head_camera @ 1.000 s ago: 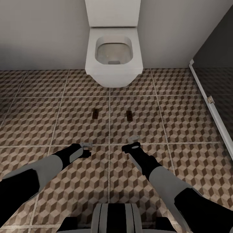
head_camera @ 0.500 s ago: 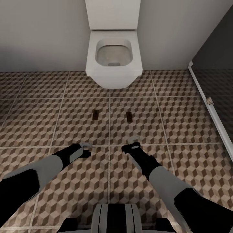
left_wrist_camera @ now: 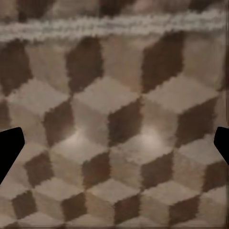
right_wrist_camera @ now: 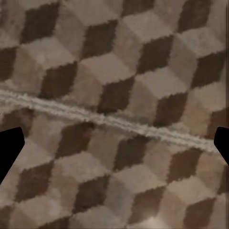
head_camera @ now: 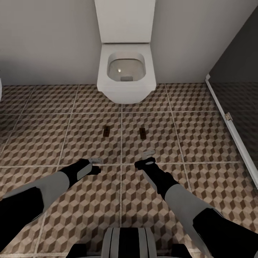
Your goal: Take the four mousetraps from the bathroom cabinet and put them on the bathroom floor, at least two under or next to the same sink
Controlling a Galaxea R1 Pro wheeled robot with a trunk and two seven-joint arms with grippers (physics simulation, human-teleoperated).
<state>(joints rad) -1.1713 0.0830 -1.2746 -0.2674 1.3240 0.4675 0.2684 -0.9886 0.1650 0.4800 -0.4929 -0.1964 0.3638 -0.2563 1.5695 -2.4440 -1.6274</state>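
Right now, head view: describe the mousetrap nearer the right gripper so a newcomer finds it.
Start at the white toilet against the back wall. On the cube-patterned bathroom floor in front of it lie two small dark brown boards. The right mousetrap lies across the grout line from the left mousetrap, just beyond the right gripper.

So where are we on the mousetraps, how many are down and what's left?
Two mousetraps lie flat on the bathroom floor: the left mousetrap and the right mousetrap, in front of a toilet, apart from each other. The left hand and right hand are both open and empty over bare tile, so nothing is in hand. Two more traps remain to fetch. No sink is visible beside these two, so that condition looks unmet.
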